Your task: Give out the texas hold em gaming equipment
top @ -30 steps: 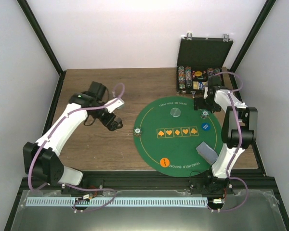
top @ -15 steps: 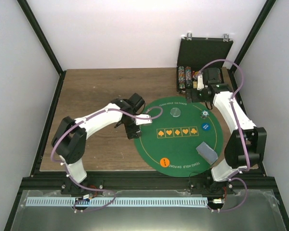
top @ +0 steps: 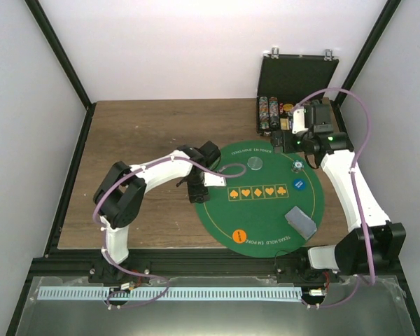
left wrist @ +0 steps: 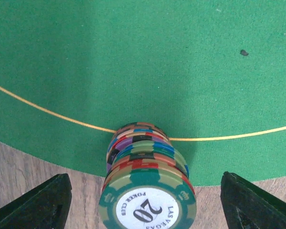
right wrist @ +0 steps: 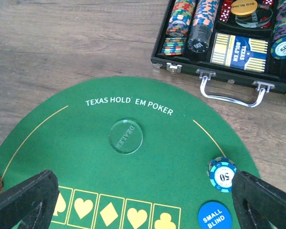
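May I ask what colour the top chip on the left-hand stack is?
The top chip is green with tan edge stripes and a white centre; left wrist view.

Observing chip stack (left wrist: 144,157) standing upright near mat (left wrist: 133,52) edge, against curved yellow line (left wrist: 38,110). Noting top chip (left wrist: 148,207): green rim, white centre, reading "20" and "Las Vegas Poker Club". Recording left gripper (left wrist: 144,195) straddling stack, black fingers (left wrist: 40,205) standing wide apart, neither touching chips. Logging wood table (left wrist: 24,162) showing beyond mat edge, small dark speck (left wrist: 244,53) lying on felt, upper right.
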`<control>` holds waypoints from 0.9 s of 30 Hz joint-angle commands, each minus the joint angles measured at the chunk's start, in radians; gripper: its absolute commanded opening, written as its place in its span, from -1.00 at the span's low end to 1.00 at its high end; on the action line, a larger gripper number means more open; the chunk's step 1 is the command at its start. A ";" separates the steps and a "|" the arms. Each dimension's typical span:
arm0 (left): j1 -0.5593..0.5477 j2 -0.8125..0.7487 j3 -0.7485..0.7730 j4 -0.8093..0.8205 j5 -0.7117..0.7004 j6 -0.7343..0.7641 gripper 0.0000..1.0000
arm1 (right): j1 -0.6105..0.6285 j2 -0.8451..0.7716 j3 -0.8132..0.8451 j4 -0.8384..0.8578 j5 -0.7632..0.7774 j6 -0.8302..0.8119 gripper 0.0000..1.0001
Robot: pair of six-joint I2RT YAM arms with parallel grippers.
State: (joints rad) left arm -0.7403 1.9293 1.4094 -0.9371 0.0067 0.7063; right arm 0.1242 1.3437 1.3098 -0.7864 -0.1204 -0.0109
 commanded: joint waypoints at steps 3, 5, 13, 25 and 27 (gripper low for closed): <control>-0.011 0.036 0.019 0.015 -0.050 -0.034 0.63 | 0.005 -0.081 -0.044 -0.007 -0.083 -0.015 1.00; -0.011 0.040 -0.005 0.045 -0.060 -0.036 0.58 | 0.005 -0.087 -0.054 0.002 -0.092 -0.017 1.00; -0.012 0.036 -0.089 0.164 -0.021 -0.009 0.26 | 0.005 -0.059 -0.062 -0.013 -0.061 -0.019 1.00; -0.013 0.036 -0.155 0.223 0.071 0.032 -0.47 | 0.005 -0.038 -0.073 -0.032 0.000 -0.018 1.00; -0.012 0.036 -0.155 0.207 0.084 0.036 -0.92 | 0.004 -0.037 -0.068 -0.033 -0.002 -0.017 1.00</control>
State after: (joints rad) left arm -0.7452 1.9324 1.2827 -0.7731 0.0204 0.7219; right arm 0.1242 1.2995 1.2274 -0.8024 -0.1394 -0.0189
